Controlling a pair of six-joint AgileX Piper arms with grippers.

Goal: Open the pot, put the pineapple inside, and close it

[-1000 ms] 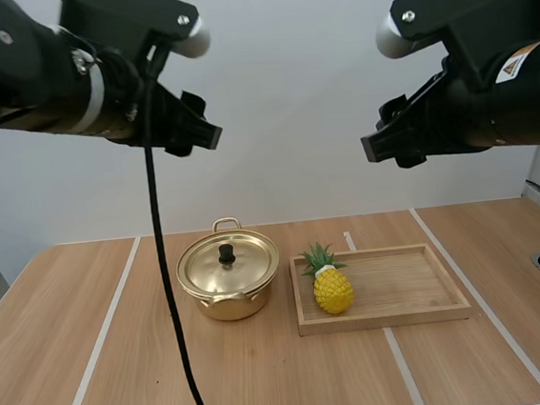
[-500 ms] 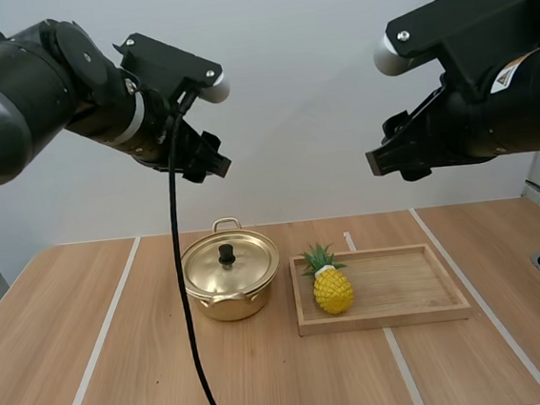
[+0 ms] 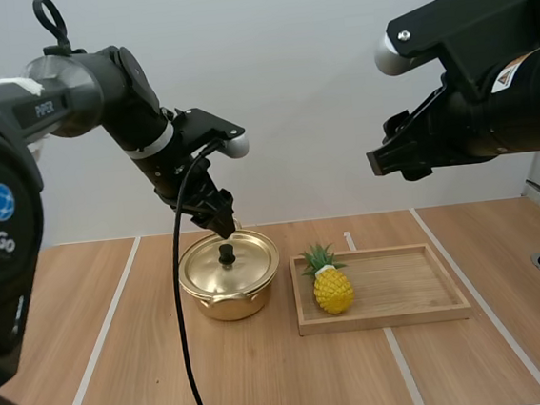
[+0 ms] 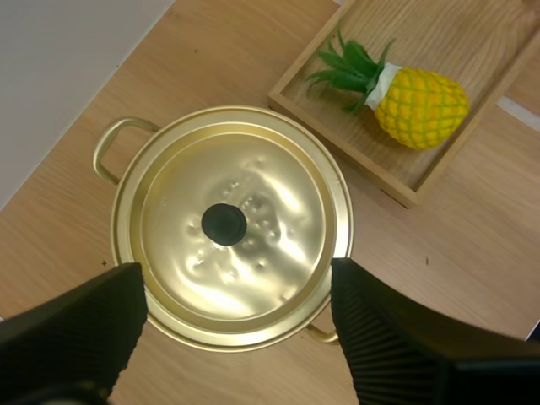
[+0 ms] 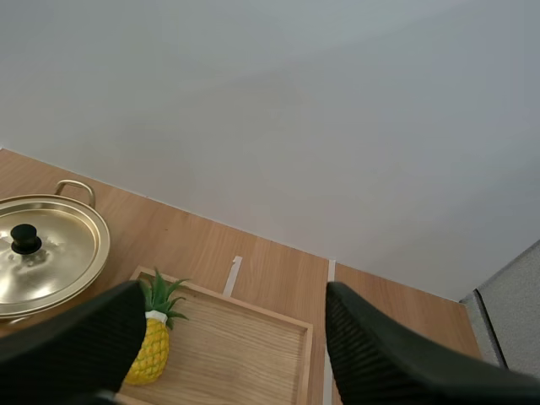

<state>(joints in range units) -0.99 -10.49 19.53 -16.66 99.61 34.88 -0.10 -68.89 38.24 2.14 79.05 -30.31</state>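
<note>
Above the pot (image 3: 230,300), my left gripper (image 3: 222,222) hangs just over the lid (image 3: 228,266), its tips close to the black knob (image 3: 226,255) but, as far as the high view tells, not touching it. Its fingers (image 4: 76,325) stand wide apart with nothing between them. In the left wrist view they flank the lid's near edge, and the knob sits roughly midway across the gap, a little beyond the tips.

The pot stands on the tabletop (image 3: 114,371) with the lid seated flat on it, just beside the wooden tray (image 3: 407,283). The pineapple (image 3: 333,289) rests in the end of the tray nearest the pot. By the look of the left wrist view it lies on its side, with its green crown turned toward the wall.

My right gripper (image 3: 381,161) is held high over the tray side, well apart from everything. Its fingers (image 5: 76,346) are spread and carry nothing.

I judge the step in hand to be the first one: reaching for the knob to open the pot. Nothing of the task is done yet, since the lid is on and the pineapple is untouched.

The next move calls for a short descent until the tips bracket the knob, with a small shift forward so it sits squarely between them. The gripper then has to close firmly. The knob is small against so wide an opening, so the fingers have far to travel, and an off-centre close could nudge the lid sideways rather than grasp it. A straight lift should follow, with the lid set down on bare tabletop away from the tray.
</note>
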